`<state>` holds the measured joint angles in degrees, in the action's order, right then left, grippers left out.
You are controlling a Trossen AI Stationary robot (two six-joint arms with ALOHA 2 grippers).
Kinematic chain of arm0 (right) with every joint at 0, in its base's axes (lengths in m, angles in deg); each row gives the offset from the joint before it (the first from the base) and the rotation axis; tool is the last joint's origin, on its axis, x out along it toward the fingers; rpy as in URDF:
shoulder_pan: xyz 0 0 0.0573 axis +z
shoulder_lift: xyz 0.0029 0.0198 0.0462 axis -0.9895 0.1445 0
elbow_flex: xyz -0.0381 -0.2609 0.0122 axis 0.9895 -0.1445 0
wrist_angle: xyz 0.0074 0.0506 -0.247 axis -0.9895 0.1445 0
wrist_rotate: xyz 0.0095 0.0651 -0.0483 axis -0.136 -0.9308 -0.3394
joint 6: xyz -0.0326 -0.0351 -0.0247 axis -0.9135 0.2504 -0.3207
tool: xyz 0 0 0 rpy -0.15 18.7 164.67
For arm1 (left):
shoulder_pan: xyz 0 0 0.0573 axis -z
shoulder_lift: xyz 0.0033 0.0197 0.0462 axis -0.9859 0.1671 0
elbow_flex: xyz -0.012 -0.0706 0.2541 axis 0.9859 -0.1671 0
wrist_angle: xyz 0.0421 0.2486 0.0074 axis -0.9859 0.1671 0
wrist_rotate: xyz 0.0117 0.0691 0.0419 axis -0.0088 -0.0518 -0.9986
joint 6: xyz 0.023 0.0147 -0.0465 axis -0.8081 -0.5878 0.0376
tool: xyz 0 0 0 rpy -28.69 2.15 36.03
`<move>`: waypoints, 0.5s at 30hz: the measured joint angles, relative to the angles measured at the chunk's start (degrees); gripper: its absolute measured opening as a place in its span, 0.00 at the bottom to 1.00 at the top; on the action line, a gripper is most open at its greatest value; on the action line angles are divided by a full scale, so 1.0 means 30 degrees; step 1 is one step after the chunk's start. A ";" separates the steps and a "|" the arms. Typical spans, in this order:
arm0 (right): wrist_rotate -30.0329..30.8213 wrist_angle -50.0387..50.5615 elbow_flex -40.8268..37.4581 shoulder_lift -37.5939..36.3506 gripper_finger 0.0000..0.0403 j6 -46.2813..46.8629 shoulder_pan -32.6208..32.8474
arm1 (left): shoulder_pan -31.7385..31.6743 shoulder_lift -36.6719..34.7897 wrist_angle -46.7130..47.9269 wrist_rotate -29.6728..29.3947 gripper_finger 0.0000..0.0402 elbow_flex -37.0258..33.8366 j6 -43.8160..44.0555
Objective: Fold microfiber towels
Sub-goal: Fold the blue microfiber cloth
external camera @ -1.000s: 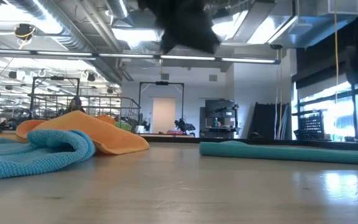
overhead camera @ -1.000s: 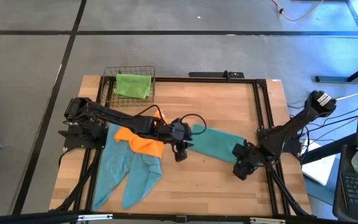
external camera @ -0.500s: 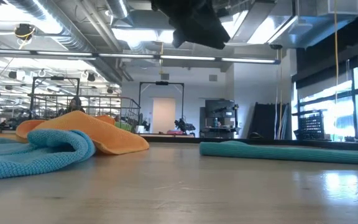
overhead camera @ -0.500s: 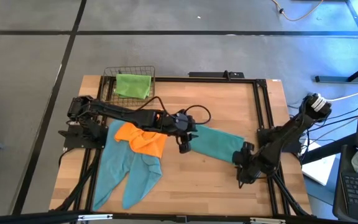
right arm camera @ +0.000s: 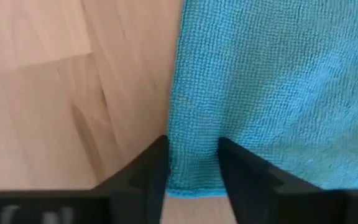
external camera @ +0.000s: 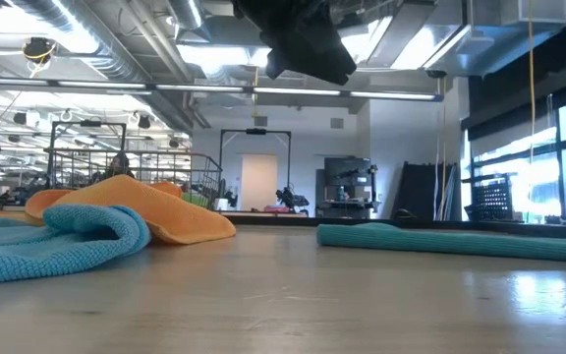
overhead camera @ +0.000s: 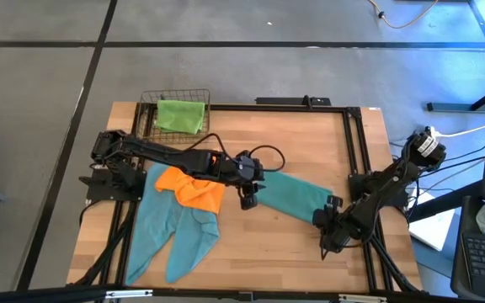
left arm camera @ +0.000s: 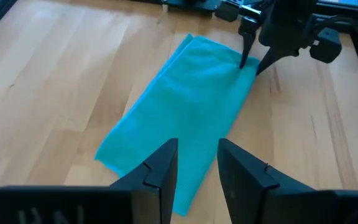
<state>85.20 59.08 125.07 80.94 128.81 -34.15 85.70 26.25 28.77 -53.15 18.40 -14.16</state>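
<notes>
Teal towel (overhead camera: 291, 194) lies flat mid-counter toward the right edge. Right tool (right arm camera: 193, 163) sits at its right corner, fingers straddling the hem, grip unconfirmed. Left tool (left arm camera: 197, 167) hovers over its left end, part open, empty. Cloth looks limp, light, grippy; pinch corners. Wood counter (overhead camera: 268, 244) smooth; orange towel (overhead camera: 194, 187) near left edge; open workshop behind.

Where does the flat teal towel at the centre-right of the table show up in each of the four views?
High: teal towel centre-right, between both pincers.
Low: long low strip at right.
Left wrist: spread out mid-picture.
Right wrist: fills the upper right.
Shared landmark: right pincer at the towel's corner.
</notes>
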 joint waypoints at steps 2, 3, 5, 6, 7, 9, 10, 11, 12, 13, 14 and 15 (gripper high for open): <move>-0.0153 -0.0111 0.0006 0.0000 0.26 -0.0019 0.0010 | 0.0000 0.0000 0.0000 0.0000 0.26 0.0000 0.0230; -0.0294 -0.0074 0.0056 0.0000 0.22 -0.0062 0.0005 | 0.0000 0.0000 -0.0007 0.0000 0.26 0.0000 0.0249; -0.0609 0.0167 0.0325 0.0029 0.14 -0.0436 -0.0202 | 0.0000 0.0000 0.0000 0.0000 0.26 0.0000 0.0249; -0.0782 0.0350 0.0529 0.0027 0.10 -0.0781 -0.0358 | 0.0000 0.0000 -0.0007 0.0000 0.26 0.0000 0.0269; -0.0841 0.0506 0.0817 0.0004 0.06 -0.1228 -0.0537 | 0.0000 0.0000 -0.0007 0.0010 0.26 0.0000 0.0318; -0.0796 0.0240 0.1583 -0.0094 0.02 -0.2367 -0.1100 | 0.0000 0.0000 -0.0064 0.0418 0.26 0.0000 0.0329; -0.0748 0.0160 0.1979 -0.0150 0.03 -0.3022 -0.1430 | 0.0000 0.0000 -0.0131 0.0727 0.26 0.0000 0.0322; -0.0671 0.0228 0.2327 -0.0150 0.03 -0.3631 -0.1780 | 0.0000 -0.0002 -0.0222 0.1078 0.26 0.0000 0.0320; -0.0620 0.0260 0.2662 -0.0129 0.04 -0.4290 -0.2145 | 0.0000 -0.0007 -0.0268 0.1441 0.26 0.0000 0.0299; -0.0478 0.0216 0.3014 -0.0124 0.05 -0.4932 -0.2559 | 0.0000 -0.0007 -0.0262 0.1815 0.26 0.0000 0.0243; -0.0242 0.0108 0.3336 -0.0136 0.06 -0.5482 -0.2969 | 0.0000 -0.0007 -0.0255 0.2161 0.26 0.0000 0.0235; -0.0089 -0.0033 0.3583 -0.0146 0.06 -0.6025 -0.3414 | 0.0006 -0.0007 -0.0215 0.2365 0.26 0.0000 0.0235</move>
<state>84.94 58.98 135.82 80.50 110.73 -44.39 85.72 26.22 28.13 -46.06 18.40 -13.46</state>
